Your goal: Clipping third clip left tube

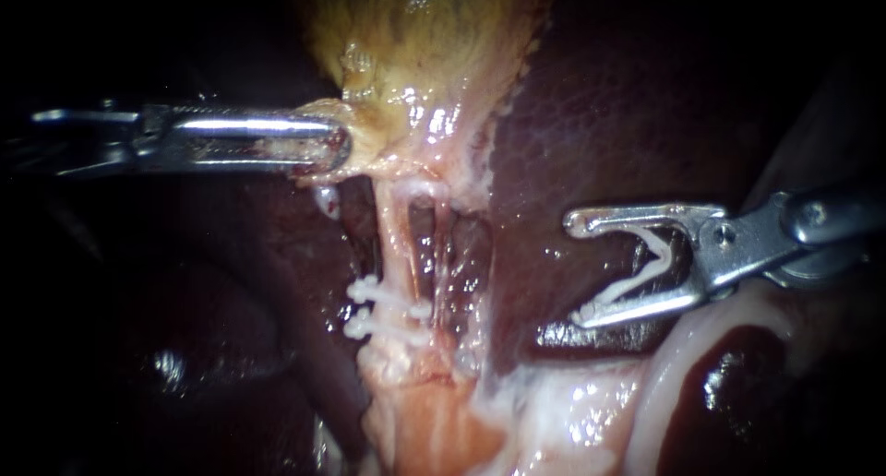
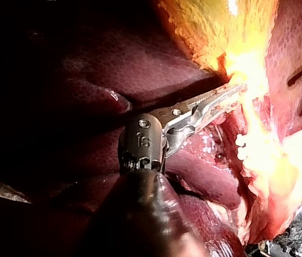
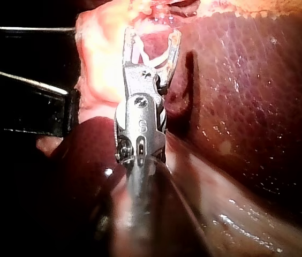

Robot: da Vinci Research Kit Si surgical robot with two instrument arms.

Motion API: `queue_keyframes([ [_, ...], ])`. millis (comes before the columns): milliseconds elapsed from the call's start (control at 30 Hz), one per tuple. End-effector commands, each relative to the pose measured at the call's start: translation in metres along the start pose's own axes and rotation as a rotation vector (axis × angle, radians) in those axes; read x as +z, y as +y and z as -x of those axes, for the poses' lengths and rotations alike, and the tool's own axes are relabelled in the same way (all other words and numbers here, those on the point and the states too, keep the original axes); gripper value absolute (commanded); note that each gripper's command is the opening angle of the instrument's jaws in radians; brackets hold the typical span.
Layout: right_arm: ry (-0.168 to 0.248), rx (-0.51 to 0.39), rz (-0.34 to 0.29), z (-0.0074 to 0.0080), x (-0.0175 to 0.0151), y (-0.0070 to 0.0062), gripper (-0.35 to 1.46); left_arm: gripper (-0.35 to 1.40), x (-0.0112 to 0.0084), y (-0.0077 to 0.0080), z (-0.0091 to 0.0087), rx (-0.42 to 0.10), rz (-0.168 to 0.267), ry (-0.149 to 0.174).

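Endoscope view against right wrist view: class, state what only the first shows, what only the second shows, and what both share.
Only the endoscope view: the left instrument with jaws shut on the gallbladder, and two clips on the left tube. Only the right wrist view: the right instrument from behind, along its shaft, with unidentifiable dark bars beside it. Both: the right instrument's jaws holding a spread loaded clip, against the liver.

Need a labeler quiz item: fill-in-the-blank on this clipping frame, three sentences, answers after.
The left tube carries ___ white clips.
The left instrument has its jaws shut on the ___.
The right instrument holds a white ___ between its jaws, over the liver, apart from the tube.
Missing: two; gallbladder; clip.
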Motion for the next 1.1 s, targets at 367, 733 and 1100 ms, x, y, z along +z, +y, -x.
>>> queue_keyframes([
  [367, 0.000, 0.001, 0.002, -0.0003, 0.0004, 0.0002, 0.50, -0.35, -0.0066, 0.0016, -0.0050, -0.031, -0.007, 0.023],
  [733, 0.030, 0.225, -0.064, -0.0037, 0.0064, 0.0005, 0.50, -0.35, -0.0067, 0.0022, -0.0046, -0.024, -0.014, 0.029],
  [1100, 0.096, 0.328, -0.063, -0.0057, 0.0129, 0.0031, 0.50, -0.35, -0.0064, 0.0024, -0.0045, -0.024, -0.019, 0.032],
])
